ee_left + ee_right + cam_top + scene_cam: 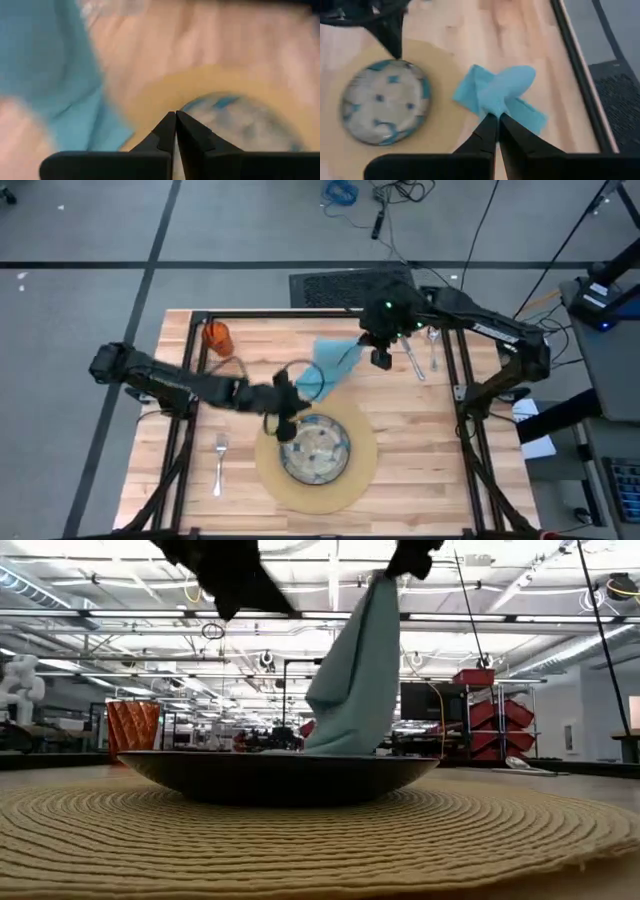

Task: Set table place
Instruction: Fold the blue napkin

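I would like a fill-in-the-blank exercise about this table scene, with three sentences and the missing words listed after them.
1. The right tool is shut on the teal ____ and lifts it.
2. The plate sits on the round tan ____.
3. The fork lies on the table on the ____ arm's side of the plate.

Missing words: napkin; mat; left

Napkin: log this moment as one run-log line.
right gripper: shut on napkin, lifted | left gripper: shut, empty, over plate edge | fork: left of mat
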You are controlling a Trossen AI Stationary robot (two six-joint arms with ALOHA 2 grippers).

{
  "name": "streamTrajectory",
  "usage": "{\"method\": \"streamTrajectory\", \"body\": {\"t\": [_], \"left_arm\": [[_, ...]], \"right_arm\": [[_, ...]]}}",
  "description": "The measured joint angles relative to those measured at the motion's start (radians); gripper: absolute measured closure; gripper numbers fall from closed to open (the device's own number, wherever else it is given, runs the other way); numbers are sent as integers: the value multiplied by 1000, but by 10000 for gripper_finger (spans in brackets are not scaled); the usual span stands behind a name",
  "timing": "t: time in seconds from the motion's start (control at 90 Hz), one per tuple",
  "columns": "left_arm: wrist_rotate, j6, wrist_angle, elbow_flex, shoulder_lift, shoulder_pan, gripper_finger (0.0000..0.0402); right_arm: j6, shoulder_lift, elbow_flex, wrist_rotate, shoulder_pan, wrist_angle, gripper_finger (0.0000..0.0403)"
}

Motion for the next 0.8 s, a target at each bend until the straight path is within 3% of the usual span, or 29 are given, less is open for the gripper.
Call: {"method": "streamTrajectory", "body": {"t": [0.1,0.2,0.433,0.544,0.611,0.8], "left_arm": [[-62,41,326,-43,53,-29,401],[-63,40,454,-35,122,-31,390],[-73,-41,439,0,251,-37,303],[-192,-55,344,-2,308,-38,265],[-234,-81,334,-2,336,-37,253],[-252,-366,437,-2,389,-9,247]], "right_arm": [[37,-10,0,6,9,-4,403],[51,-9,0,10,8,-3,403],[61,-9,0,11,5,1,403],[58,-9,0,12,5,-6,403],[53,-9,0,12,5,-8,403],[44,-9,0,12,-5,-36,403]]}}
